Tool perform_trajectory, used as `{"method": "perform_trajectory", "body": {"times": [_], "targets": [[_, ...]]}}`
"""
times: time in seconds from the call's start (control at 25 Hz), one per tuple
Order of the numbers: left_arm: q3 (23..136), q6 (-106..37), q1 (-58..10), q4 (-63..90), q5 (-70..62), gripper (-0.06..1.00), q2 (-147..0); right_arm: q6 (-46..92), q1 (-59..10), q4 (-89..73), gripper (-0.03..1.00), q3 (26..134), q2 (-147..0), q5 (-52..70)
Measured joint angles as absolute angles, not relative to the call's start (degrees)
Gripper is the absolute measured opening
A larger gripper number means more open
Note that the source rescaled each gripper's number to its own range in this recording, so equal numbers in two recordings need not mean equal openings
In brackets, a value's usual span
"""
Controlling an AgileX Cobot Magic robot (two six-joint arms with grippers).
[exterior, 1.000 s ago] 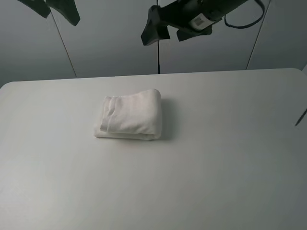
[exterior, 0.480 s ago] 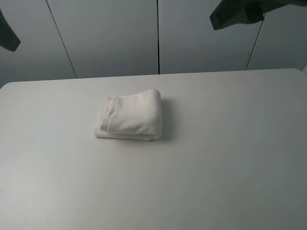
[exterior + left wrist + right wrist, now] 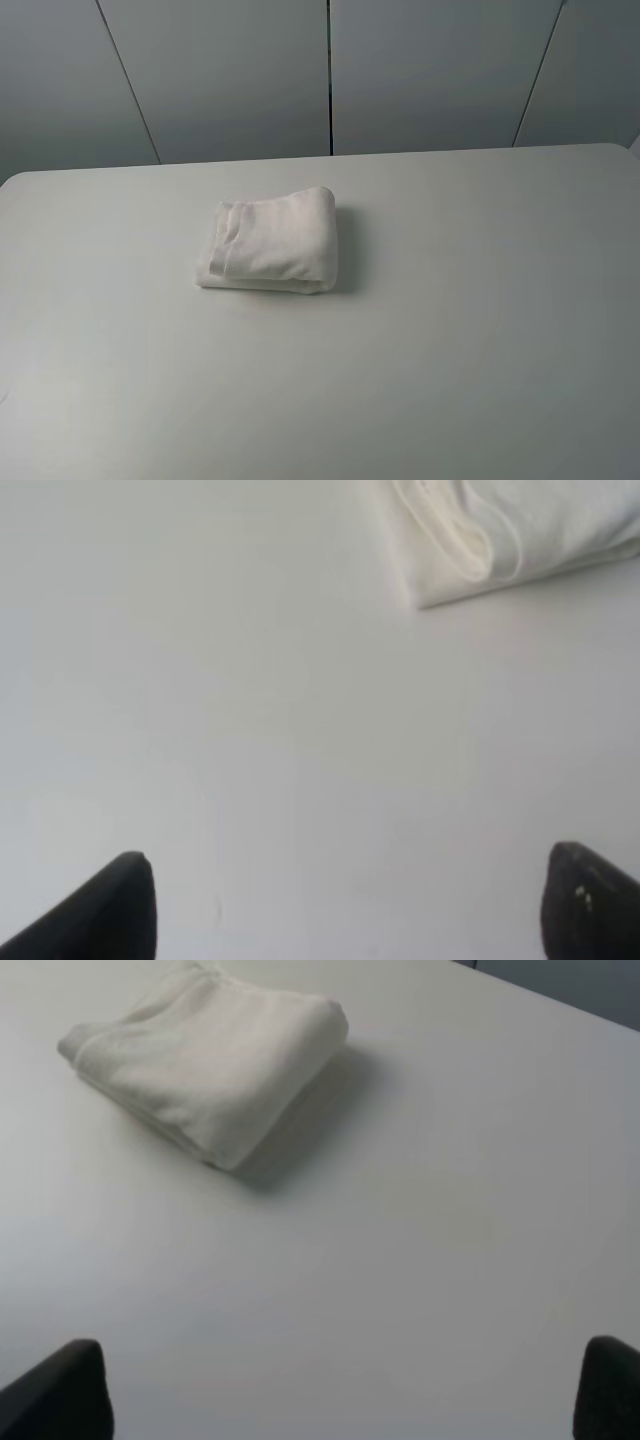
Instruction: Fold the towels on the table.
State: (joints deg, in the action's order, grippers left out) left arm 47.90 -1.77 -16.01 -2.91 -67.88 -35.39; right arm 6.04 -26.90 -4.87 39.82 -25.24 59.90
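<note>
The white table (image 3: 480,330) fills the exterior view below a grey panelled wall (image 3: 230,70); the folded off-white towel (image 3: 270,242) lies on it left of centre; the left gripper (image 3: 345,905) and right gripper (image 3: 340,1390) hover with fingertips wide apart, holding nothing, both well clear of the towel.
</note>
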Motion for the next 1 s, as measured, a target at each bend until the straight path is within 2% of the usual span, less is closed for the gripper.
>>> {"method": "perform_trajectory", "body": {"times": [0.4, 0.76, 1.0], "targets": [[35.4, -1.4, -16.0, 1.6, -68.0, 0.99, -14.2, 6.4, -26.9, -5.3, 1.00, 34.5, -1.1, 65.3], [31.0, -1.9, -16.0, 2.8, -64.9, 0.99, -1.9, 7.0, -26.9, -5.3, 1.00, 30.7, -0.2, 65.9], [29.5, -2.5, -16.0, 4.1, -62.7, 0.99, 0.0, 7.0, -26.9, -5.3, 1.00, 29.7, -0.2, 64.0]]}}
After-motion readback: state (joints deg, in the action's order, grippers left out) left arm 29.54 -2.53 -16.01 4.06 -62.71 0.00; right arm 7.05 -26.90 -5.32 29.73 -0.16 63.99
